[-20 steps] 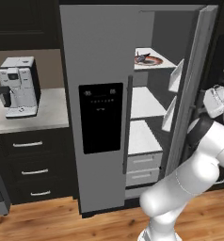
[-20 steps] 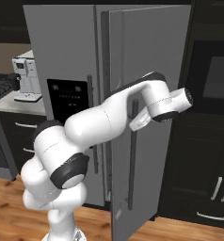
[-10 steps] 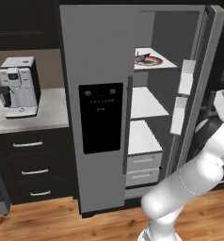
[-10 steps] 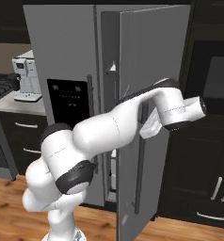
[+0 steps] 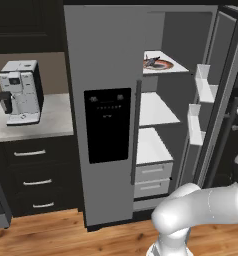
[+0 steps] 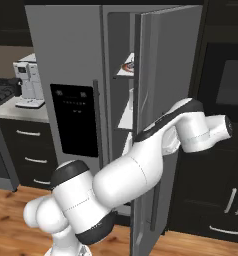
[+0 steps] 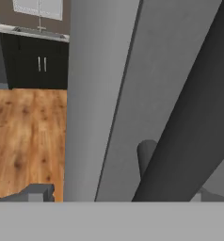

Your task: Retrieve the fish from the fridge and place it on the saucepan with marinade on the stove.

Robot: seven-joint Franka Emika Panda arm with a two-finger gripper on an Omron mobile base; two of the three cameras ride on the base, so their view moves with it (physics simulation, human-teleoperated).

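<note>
Now your fridge [image 5: 111, 100] right door stands open; fish [image 5: 152, 62] lies on the plate [image 5: 163, 65] on its top shelf. Your gripper [image 7: 116, 197] sits against the door handle [image 7: 180, 141], jaws apart.

You're looking at the tall grey two-door fridge [image 5: 108, 75] with its right door [image 5: 218, 95] swung wide open, and on its top white shelf the small dark grey fish [image 5: 151, 61] lies flat on a round red-rimmed plate [image 5: 163, 64].
</note>
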